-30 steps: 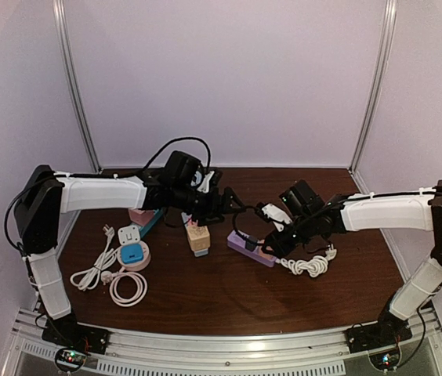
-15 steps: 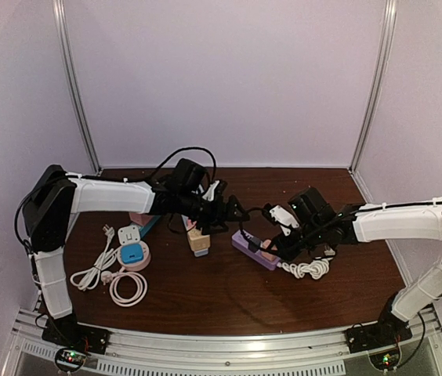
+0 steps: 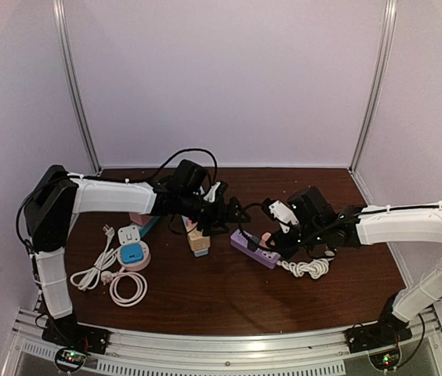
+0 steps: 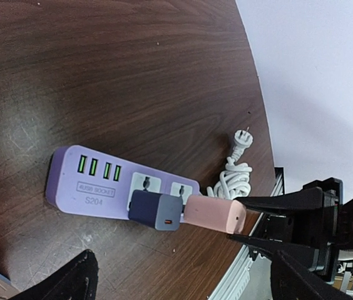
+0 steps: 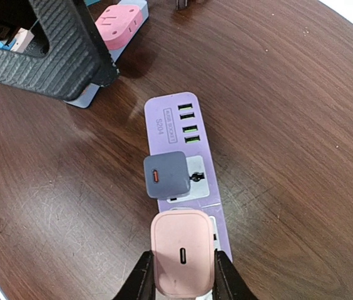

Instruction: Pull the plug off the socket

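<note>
while the right tool is clamped shut on the pink plug, one finger on each side of it, the plug sits over the end outlet of the purple socket strip; from where i stand i cannot tell whether its pins are in the outlet or out of it; the strip lies flat near the middle of the dark wooden worktop, its row of green usb ports at the end away from the right tool; a grey-blue adapter is plugged into the next outlet, just beside the pink plug; the left tool hangs above the usb end of the strip with its fingers spread wide, gripping nothing and touching nothing; a coiled white cable lies on the worktop just beyond the plug end of the strip, its pronged end pointing away; off on the left side of the worktop, well apart from the strip, lie a beige strip, a pink-and-blue one and more looped white cords.
</note>
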Tool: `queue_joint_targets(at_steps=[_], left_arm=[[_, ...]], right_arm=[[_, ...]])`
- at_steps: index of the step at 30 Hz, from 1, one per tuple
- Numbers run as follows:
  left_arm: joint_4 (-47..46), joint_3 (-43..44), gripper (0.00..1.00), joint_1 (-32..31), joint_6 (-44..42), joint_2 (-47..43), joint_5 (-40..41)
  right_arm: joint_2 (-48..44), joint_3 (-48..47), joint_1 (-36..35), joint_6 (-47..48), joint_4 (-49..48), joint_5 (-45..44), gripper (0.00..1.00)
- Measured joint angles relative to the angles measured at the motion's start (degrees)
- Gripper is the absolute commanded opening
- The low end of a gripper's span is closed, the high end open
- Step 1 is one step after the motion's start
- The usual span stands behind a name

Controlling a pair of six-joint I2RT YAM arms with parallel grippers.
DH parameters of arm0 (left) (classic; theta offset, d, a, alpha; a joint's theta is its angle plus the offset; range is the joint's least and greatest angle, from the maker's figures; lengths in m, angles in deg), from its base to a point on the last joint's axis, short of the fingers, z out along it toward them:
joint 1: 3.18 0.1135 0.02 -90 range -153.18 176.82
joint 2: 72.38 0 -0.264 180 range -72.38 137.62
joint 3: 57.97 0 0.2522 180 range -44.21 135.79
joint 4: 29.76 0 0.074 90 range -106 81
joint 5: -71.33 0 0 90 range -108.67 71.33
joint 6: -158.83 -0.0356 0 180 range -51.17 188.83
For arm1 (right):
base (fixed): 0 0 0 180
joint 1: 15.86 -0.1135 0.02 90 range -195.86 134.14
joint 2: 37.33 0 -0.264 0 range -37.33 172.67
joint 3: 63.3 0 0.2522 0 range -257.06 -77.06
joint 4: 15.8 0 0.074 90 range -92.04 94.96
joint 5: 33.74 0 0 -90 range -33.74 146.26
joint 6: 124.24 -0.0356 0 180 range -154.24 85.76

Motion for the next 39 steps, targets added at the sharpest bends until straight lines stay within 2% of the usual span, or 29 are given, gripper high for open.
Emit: queue_joint_targets(at_steps=[9,20,29,39], left_arm=[[0.8,2.4,0.98,0.0,-0.9,0.0,0.3],[3.9,5.4,0.98,0.0,-4.8,-1.1,1.2],[10.2,5.5,0.98,0.0,-9.9,-8.1,4.5],[13.2,5.5,0.98,0.0,-12.5,-10.3,6.6]], right_arm=[[-4.3,-1.1,2.2,-3.1,2.2,-2.2,0.14],[-2.7,-3.8,15.9,-12.1,2.3,-2.4,0.15],[2.5,-3.8,29.7,-18.4,-5.3,9.7,0.15],[9.4,0.1,38.1,-25.4,-17.7,21.9,0.16]])
